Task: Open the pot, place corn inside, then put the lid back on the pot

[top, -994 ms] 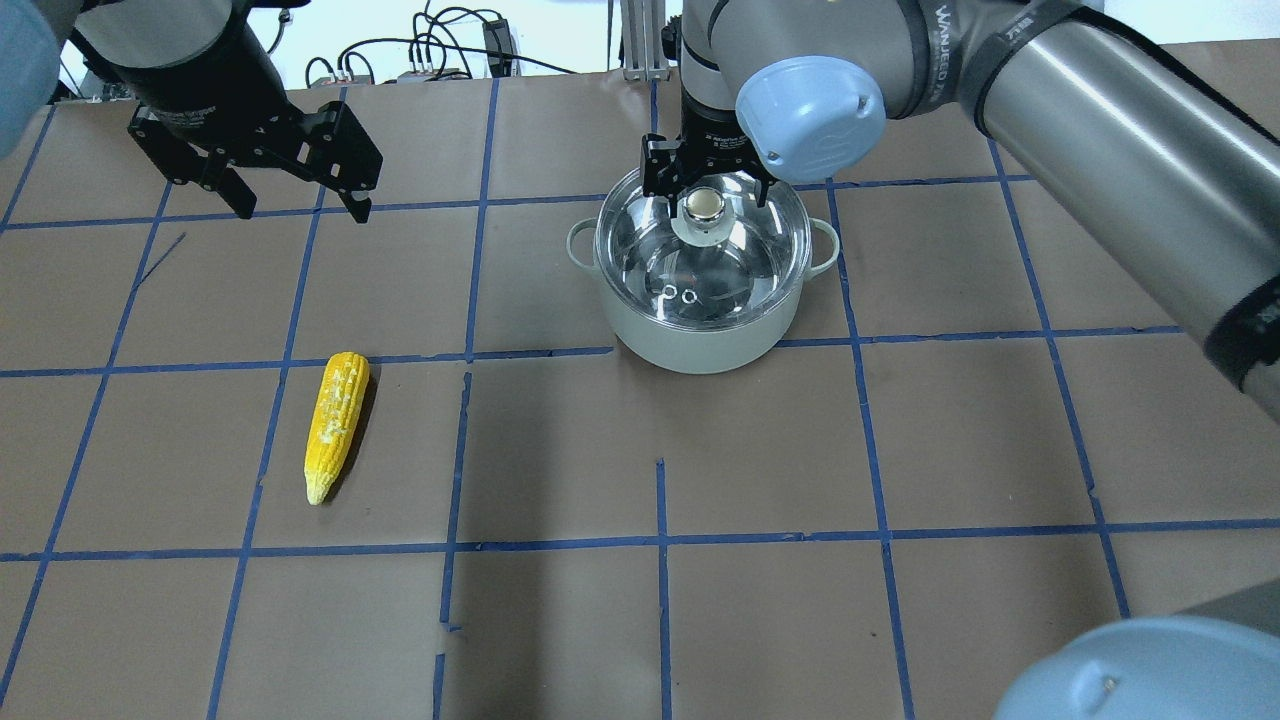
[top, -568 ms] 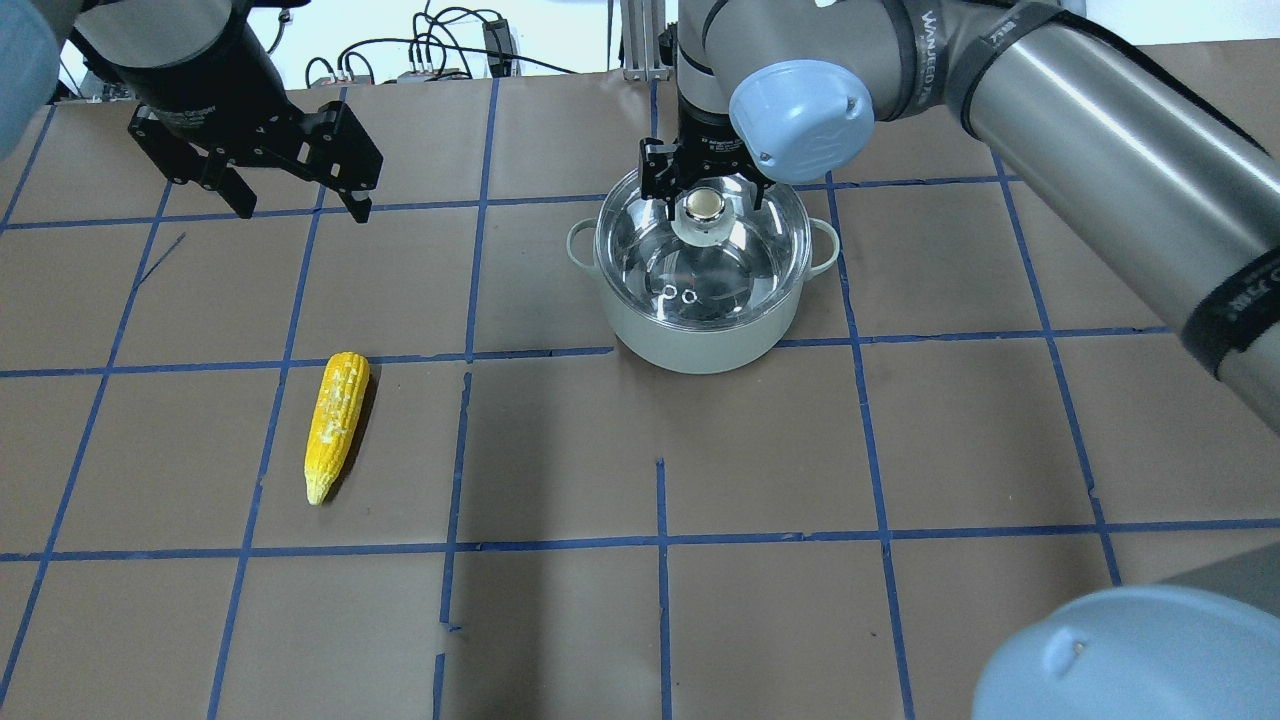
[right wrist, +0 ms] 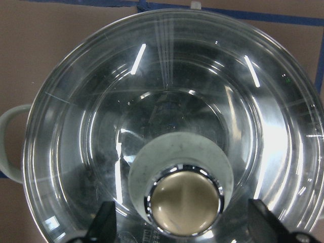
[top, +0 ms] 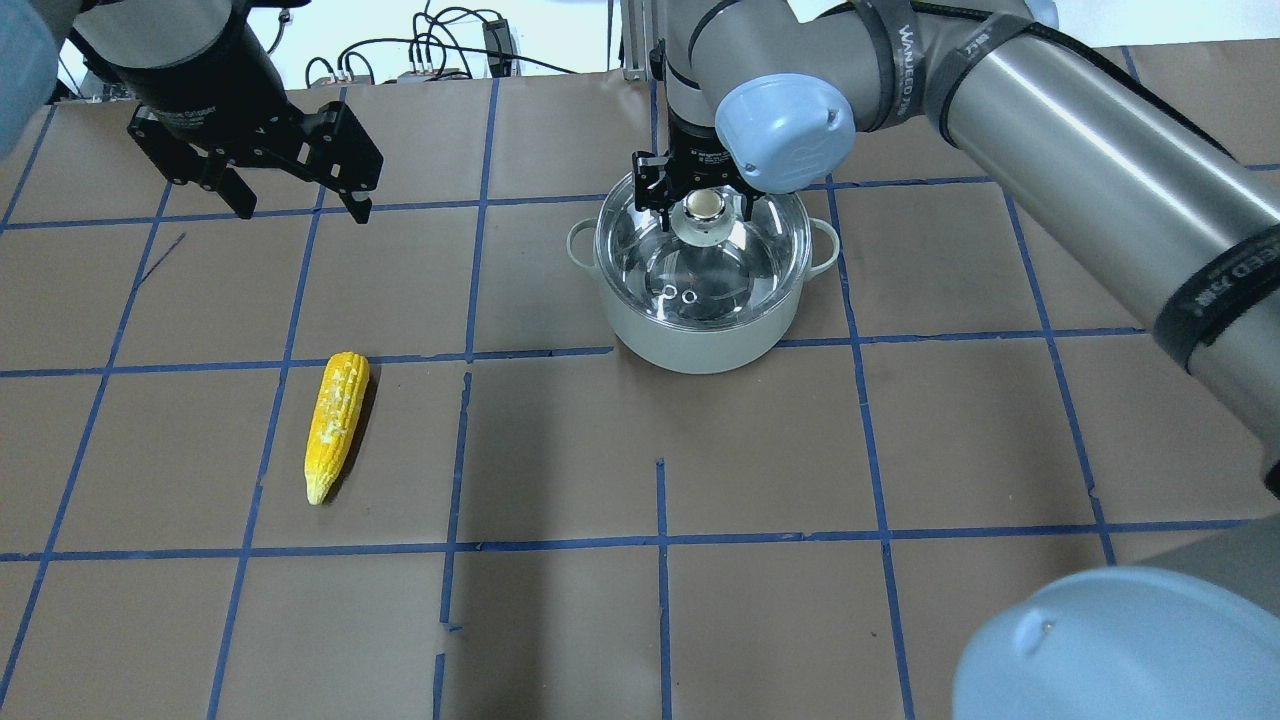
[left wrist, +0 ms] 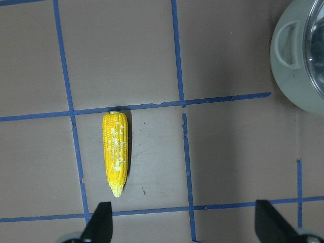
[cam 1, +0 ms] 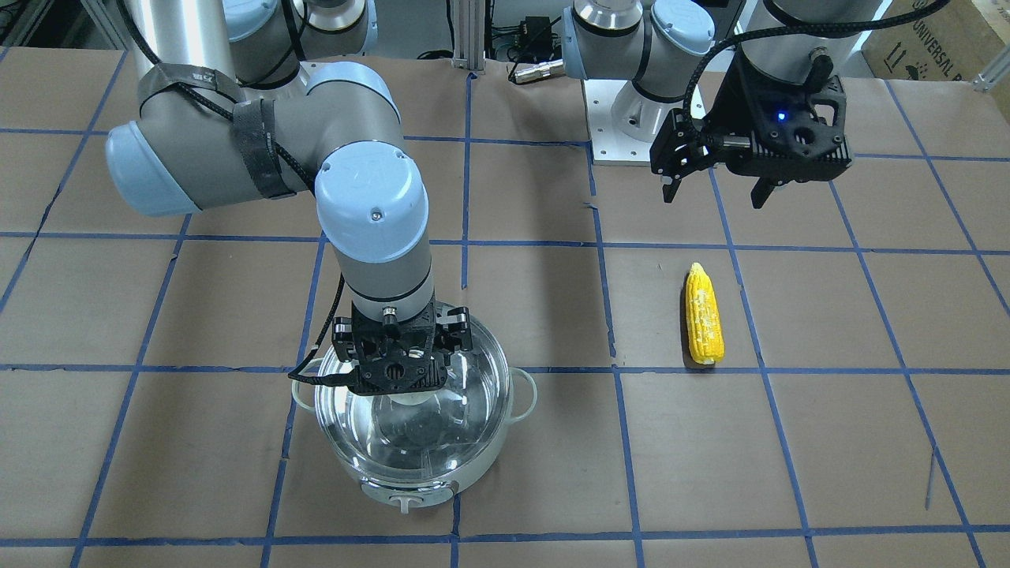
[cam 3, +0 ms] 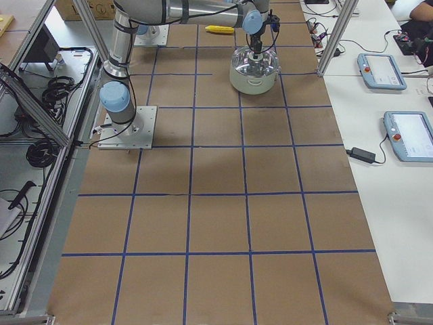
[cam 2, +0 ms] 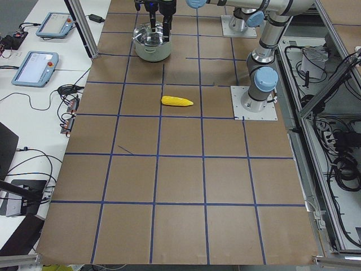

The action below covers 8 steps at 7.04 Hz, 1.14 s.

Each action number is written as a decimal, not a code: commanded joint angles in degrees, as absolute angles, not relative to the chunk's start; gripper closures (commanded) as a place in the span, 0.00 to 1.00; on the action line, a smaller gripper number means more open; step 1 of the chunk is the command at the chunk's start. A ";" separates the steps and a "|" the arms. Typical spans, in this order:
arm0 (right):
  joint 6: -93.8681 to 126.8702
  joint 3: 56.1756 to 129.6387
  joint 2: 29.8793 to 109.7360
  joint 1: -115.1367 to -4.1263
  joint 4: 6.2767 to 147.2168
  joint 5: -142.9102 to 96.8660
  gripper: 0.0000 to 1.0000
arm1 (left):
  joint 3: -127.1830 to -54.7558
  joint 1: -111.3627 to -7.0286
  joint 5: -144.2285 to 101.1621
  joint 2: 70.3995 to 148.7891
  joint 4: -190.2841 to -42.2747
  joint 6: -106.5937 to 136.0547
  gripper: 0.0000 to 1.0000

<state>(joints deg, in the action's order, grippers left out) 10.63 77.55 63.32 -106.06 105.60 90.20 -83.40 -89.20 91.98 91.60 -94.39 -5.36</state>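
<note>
Glass lid (top: 690, 268), round chrome knob (right wrist: 185, 202) between wide right jaws (left jaws wide too)

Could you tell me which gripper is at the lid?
The right gripper, open around the lid's knob; the left gripper hangs open far from the pot.

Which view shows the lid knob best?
The right wrist view: the knob sits large and unobstructed inside the open right gripper. Overhead shows it small; front-facing mostly hides it behind the gripper; side views are too distant.
</note>
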 commanded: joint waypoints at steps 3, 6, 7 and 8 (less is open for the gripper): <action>9.93 77.43 63.19 -106.08 108.00 90.87 0.12 | -83.41 -89.21 91.93 91.58 -94.39 -5.36 0.00; 9.84 77.52 62.93 -106.08 109.77 92.54 0.12 | -83.50 -89.21 91.93 91.58 -94.39 -5.36 0.00; 9.84 77.52 62.76 -106.08 109.95 93.16 0.13 | -83.50 -89.21 91.93 91.58 -94.39 -5.36 0.00; 9.93 77.61 62.75 -106.08 110.21 94.82 0.13 | -83.50 -89.21 91.93 91.58 -94.39 -5.36 0.00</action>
